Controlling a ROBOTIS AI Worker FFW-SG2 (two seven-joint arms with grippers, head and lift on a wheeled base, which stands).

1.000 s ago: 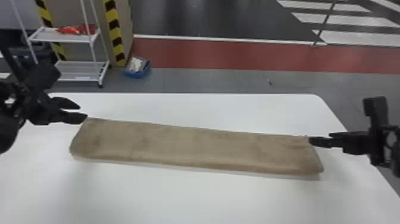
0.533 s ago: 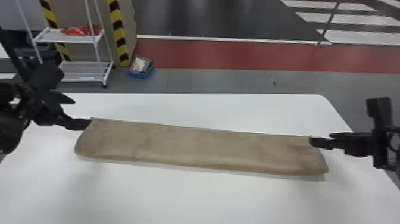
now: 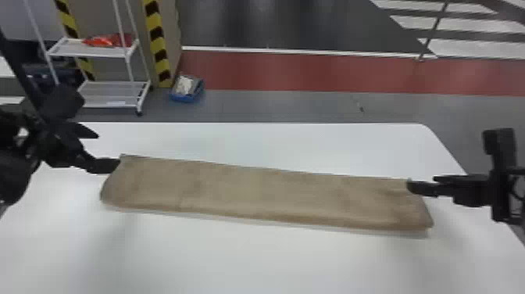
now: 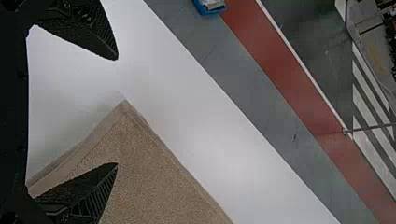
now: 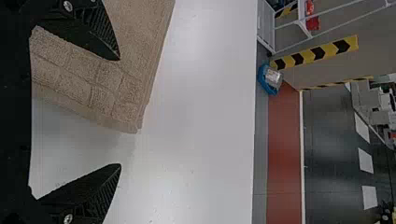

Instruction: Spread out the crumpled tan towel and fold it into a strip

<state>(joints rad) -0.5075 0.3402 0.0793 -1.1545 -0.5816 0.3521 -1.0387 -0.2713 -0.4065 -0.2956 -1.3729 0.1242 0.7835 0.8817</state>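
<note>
Tan towel (image 3: 265,195) laid out as a long strip, the folding seemingly near its end.
Nearest is the bare front of the white table (image 3: 250,258), then the towel's near long edge, thick and rounded like a fold. Beyond it the towel lies flat across the table, slightly slanted, and at its two far corners wait the left gripper (image 4: 116,112) and the right gripper (image 5: 119,112), each with fingers spread and a corner lying between them, unpinched. I judge the step to be releasing or squaring the last fold; next, both should back away gently without dragging a corner (unless a narrower strip is wanted, which would call for gripping both corners together). Farther off, on the floor, sit a blue bin (image 3: 187,89) and a white rack (image 3: 113,94).
</note>
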